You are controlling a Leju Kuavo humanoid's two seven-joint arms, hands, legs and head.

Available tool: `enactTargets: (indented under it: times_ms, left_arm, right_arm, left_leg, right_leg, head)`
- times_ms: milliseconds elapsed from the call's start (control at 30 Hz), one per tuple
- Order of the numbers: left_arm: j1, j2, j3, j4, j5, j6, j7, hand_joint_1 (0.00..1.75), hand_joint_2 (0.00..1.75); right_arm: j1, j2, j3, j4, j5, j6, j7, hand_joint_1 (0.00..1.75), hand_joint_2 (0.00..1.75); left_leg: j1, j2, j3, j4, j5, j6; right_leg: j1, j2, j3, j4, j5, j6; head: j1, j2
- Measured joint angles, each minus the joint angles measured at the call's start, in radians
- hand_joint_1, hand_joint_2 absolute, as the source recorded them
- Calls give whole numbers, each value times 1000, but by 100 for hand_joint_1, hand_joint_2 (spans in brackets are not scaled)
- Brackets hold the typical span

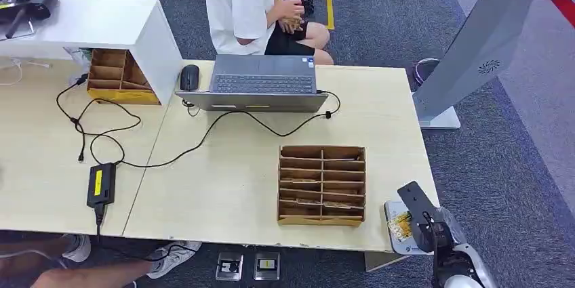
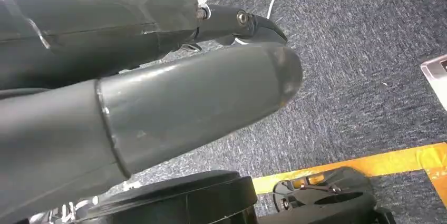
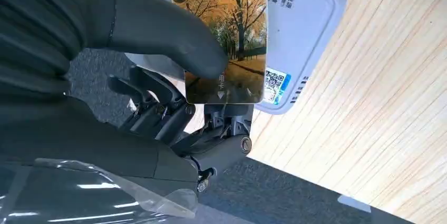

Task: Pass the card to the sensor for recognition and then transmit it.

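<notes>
card [image 3: 226, 34] chinese print, sensor [image 3: 300, 29] qr sticker

The robot's right hand [image 3: 174, 103], dark grey with a thick smooth thumb and darker linked fingers fastened by silver screws, sits behind a clear plastic-wrapped wrist cover. Its left hand [image 2: 158, 92] shows the same matte grey thumb and a black, screw-pinned finger.
</notes>
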Motion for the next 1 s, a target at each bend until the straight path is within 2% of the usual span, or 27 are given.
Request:
enactTargets:
  times_ms: [1000]
  left_arm:
    - [0,0,0,0,10,-1,0,0,0]
  right_arm:
    - [-8,-2,7,0,-15,1,0,175,175]
  left_leg:
    - [0,0,0,0,0,0]
  right_leg:
    - [0,0,0,0,0,0]
  head:
    - [0,0]
